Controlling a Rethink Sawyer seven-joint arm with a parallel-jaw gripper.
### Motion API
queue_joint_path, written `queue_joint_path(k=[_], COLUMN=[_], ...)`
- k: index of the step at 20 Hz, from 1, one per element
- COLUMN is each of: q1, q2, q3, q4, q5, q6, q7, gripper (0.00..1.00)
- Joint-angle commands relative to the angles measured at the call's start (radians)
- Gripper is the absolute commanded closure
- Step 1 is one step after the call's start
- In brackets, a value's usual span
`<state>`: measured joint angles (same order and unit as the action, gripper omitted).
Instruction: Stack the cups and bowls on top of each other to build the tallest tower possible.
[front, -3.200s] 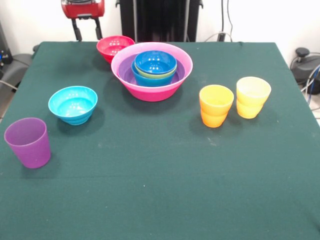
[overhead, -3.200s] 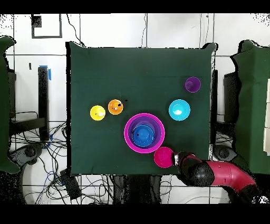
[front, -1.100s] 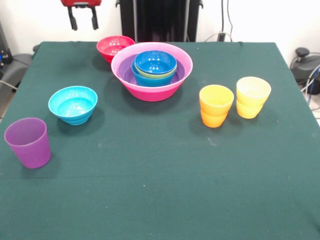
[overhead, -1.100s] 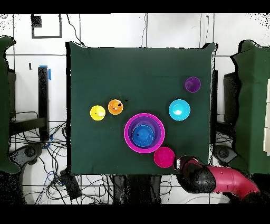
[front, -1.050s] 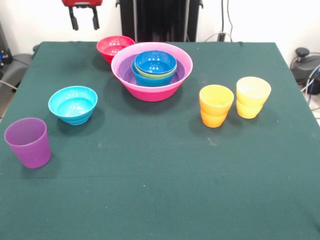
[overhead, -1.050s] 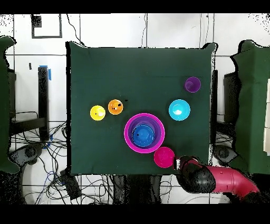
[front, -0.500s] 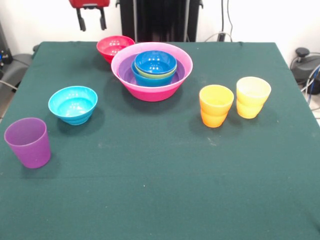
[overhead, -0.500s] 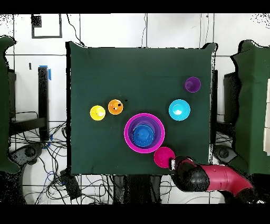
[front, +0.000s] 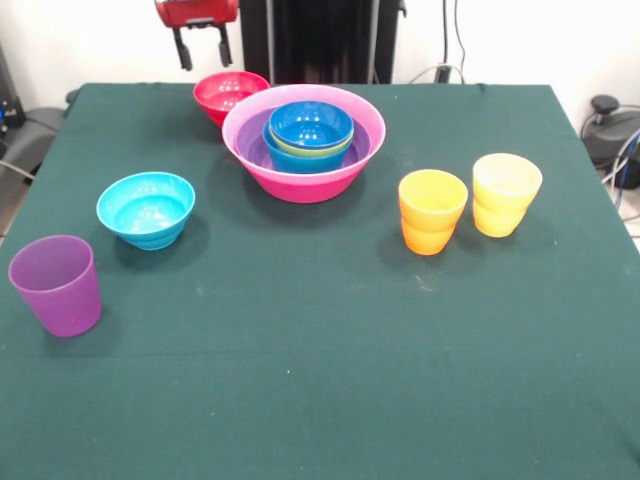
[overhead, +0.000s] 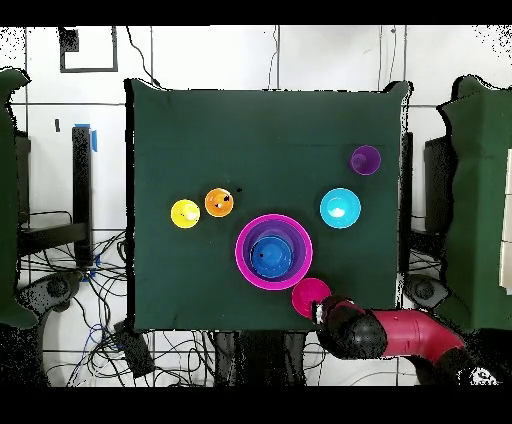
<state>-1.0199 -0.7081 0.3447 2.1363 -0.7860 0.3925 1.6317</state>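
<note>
Green tabletop (front: 320, 380): gripper (front: 203, 45) spread, empty, at 11 o'clock above red bowl (front: 229, 94). Advice: descend straddling its rim squarely.

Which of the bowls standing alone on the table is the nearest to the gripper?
The small red-pink bowl, just beside the open gripper at the table's edge. The cyan bowl, the other loose one, stands much farther away, near the purple cup.
</note>
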Motion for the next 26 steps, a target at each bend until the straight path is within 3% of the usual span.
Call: queue_joint_path(k=[1,17,26], q1=[0.078,0.059,0.014], q2=[0.099,0.205,0.185], q3=[-0.023,-0.025,0.003], q4=[-0.106,-0.190,-0.177], q5=[-0.065,-0.082,-0.063], q6=[-0.065,-0.094,-0.055], q7=[0.072,0.032,-0.019], gripper=[0.00,0.00,0.00])
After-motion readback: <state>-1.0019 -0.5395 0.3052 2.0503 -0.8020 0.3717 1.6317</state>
